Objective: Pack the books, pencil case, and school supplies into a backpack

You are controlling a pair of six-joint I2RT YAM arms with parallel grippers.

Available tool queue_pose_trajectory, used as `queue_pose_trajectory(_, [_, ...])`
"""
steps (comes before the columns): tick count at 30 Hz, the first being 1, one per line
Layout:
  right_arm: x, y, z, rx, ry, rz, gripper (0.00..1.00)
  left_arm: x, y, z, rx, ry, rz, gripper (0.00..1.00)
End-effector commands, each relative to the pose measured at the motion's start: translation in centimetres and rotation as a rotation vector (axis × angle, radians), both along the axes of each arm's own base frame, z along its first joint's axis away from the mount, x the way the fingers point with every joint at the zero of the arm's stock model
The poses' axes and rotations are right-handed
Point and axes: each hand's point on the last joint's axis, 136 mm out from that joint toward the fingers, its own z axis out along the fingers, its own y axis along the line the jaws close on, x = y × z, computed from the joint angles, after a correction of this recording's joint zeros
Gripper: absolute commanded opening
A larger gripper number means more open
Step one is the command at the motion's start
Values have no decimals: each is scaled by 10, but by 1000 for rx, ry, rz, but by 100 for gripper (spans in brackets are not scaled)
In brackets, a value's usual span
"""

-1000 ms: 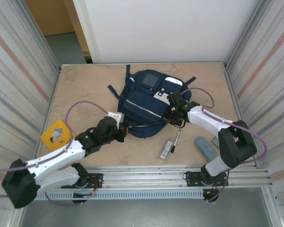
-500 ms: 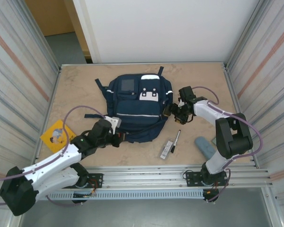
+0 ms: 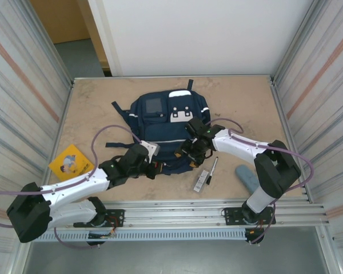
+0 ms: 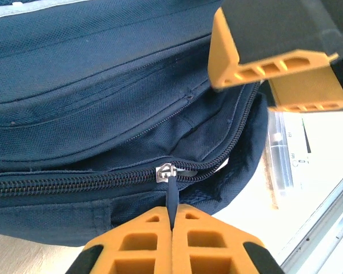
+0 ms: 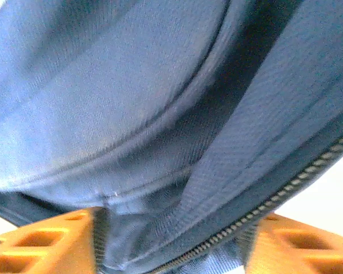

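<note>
– Dark blue and big, the backpack (image 3: 160,123) lies flat in the middle of the table (image 3: 91,103), with its grey square at the far end.
– Is it zipped?
– The zip along its near edge is partly undone. The left gripper (image 4: 171,216) is at that near edge. Its two orange fingers are pressed tight together on the thin dark zip tab (image 4: 172,197).
– And the other one?
– The right gripper (image 3: 190,154) is at the near right corner of the bag. Its fingers (image 5: 57,240) are apart, with blue cloth and a bit of zip between them. I cannot tell if it is squeezing the cloth or just around it.
– Where are the other things?
– The little white-and-black bar (image 3: 202,180) lies just beside the bag, near and to the right. The black pen (image 3: 213,167) lies next to it. Further right is the grey-blue pencil case (image 3: 248,177), partly hidden by the right arm. The yellow book (image 3: 70,162) lies well apart, at the left edge of the table.
</note>
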Motion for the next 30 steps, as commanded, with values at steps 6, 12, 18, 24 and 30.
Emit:
queue_pose_trajectory(6, [23,-47,5,-192,-95,-73,3,2,28,17,2,-50,90,0])
queue_pose_trajectory(12, [36,-66,-9,-112,-66,-75,0,5,67,18,-48,-73,215,0])
queue_pose_trajectory(18, [64,-78,-17,-35,-89,6,0,15,103,-6,-38,-1,349,0])
queue_pose_trajectory(24, [83,-88,-3,123,-153,-7,0,26,66,19,-200,-16,207,17])
queue_pose_trajectory(30, [86,-91,18,112,-231,54,12,11,15,47,-213,-82,-45,77])
